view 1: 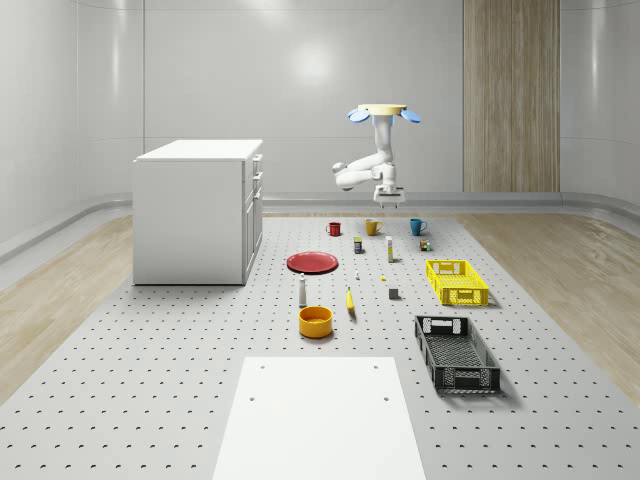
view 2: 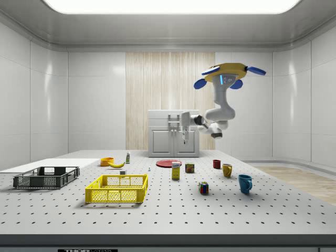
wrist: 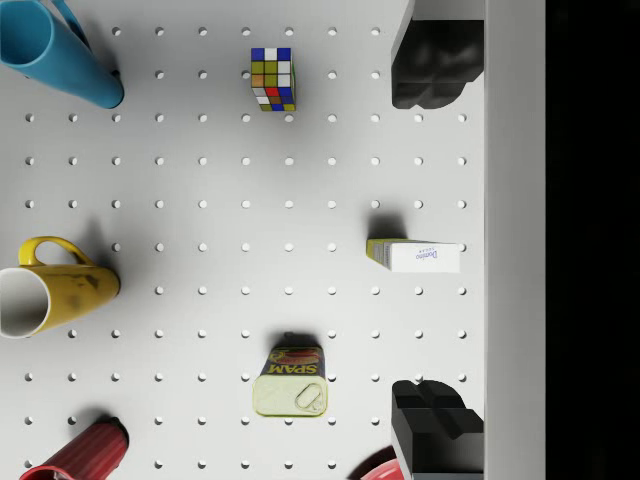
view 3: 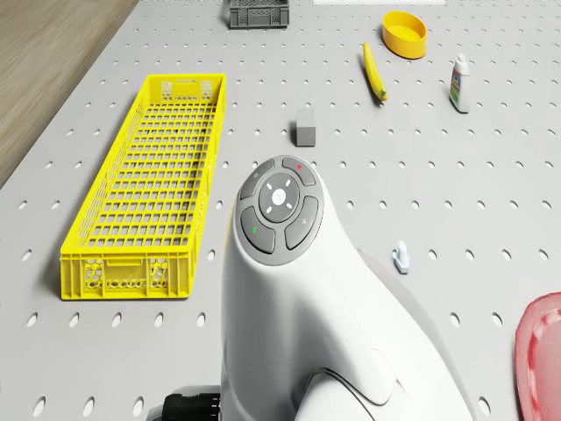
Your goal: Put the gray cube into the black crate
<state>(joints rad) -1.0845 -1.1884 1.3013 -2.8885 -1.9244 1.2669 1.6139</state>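
Note:
The gray cube point(view 1: 394, 294) point(view 3: 305, 127) sits on the perforated table between the banana and the yellow crate. Nearer the front of the table, towards the whole-scene view's right, lies the black crate point(view 1: 470, 379) point(view 2: 46, 181) point(view 3: 255, 16). The drone point(view 1: 383, 112) point(view 2: 229, 73) hovers high over the far part of the table, above the row of mugs. Its arm hangs down, and my gripper point(view 1: 387, 200) point(view 2: 185, 135) point(wrist: 437, 245) is open and holds nothing, well above the table and far from the cube. Beneath the fingers point(wrist: 435, 60) a small white and yellow box point(wrist: 415, 256) lies on the table.
A yellow crate point(view 1: 467, 296) point(view 3: 123, 272) lies beside the cube. Below the gripper are a blue mug point(wrist: 55, 50), a yellow mug point(wrist: 50, 290), a red mug point(wrist: 85, 455), a Rubik's cube point(wrist: 272, 79) and a Spam can point(wrist: 290, 383). A white cabinet point(view 1: 198, 210) stands on the whole-scene view's left.

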